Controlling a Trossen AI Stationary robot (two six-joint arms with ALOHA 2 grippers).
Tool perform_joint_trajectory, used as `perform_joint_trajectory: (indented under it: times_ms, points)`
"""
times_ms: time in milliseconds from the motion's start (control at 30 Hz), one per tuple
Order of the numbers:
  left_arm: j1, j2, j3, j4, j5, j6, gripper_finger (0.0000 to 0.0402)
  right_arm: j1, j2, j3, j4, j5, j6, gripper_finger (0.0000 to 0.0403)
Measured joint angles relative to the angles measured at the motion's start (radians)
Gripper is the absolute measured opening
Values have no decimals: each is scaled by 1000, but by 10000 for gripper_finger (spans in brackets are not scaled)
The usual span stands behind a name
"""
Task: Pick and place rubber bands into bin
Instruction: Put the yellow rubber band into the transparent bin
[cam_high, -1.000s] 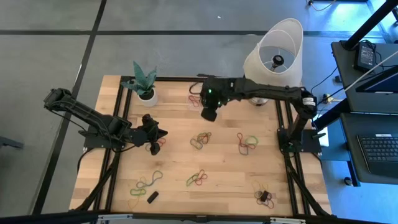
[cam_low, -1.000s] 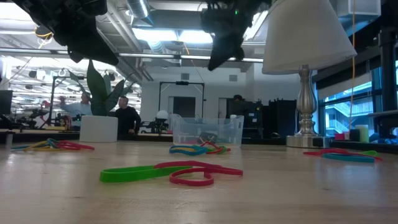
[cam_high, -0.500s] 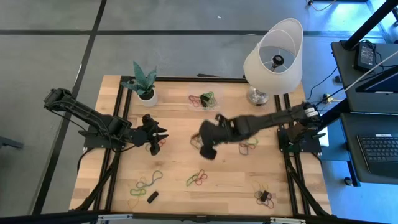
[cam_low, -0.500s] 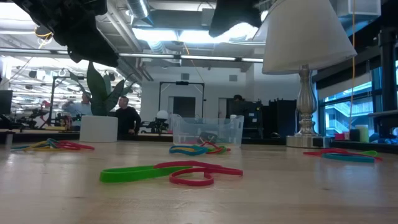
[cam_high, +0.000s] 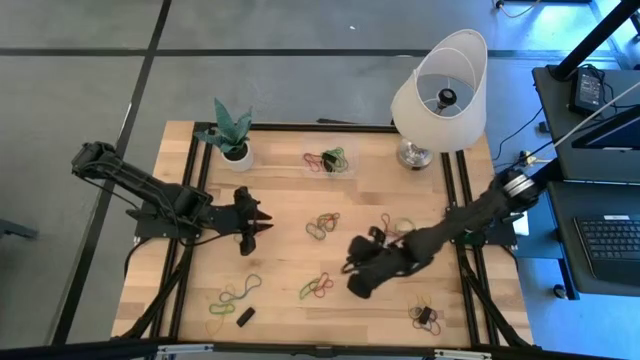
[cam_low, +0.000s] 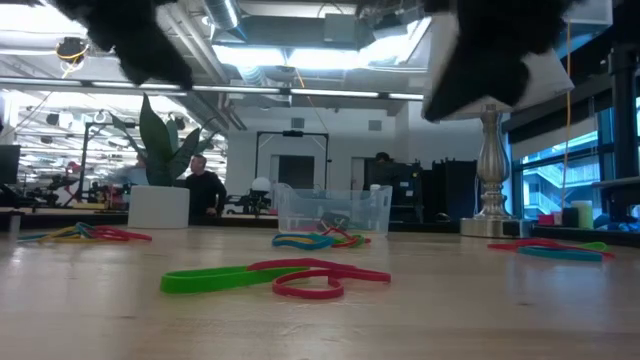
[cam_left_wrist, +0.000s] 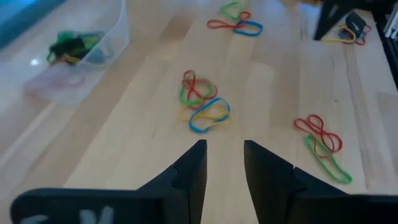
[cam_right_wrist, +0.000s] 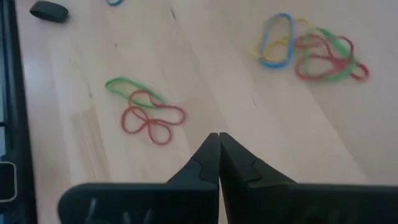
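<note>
1. The rubber bands (cam_high: 318, 287) look light, limp and springy; they lie flat on the surface (cam_high: 280, 260), so a pinch across overlapping loops in a cluster should hold best.
2. The right claw (cam_high: 362, 283), tips together and empty, hangs just beside that cluster.
3. The left claw (cam_high: 252, 223) stands slightly apart, empty, facing a middle cluster (cam_high: 321, 225).
4. Roughly six clusters seem loose, though tangles make counting unsure.
5. Farthest, one bin (cam_high: 330, 160) near the lamp (cam_high: 440, 90) already holds some bands.
</note>
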Motion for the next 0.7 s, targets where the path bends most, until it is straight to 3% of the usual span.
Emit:
perform_joint_trajectory:
  times_ms: [167, 333, 500, 700]
  points:
    - [50, 144, 132, -6, 2, 76, 93, 37, -200, -265, 227, 6, 23, 2]
    - [123, 336, 312, -123, 12, 129, 93, 68, -428, -490, 379, 4, -44, 2]
    - [199, 517, 494, -255, 52, 130, 95, 83, -651, -644, 380, 3, -62, 2]
    - [292, 708, 647, -332, 220, 130, 97, 84, -860, -767, 379, 4, -122, 2]
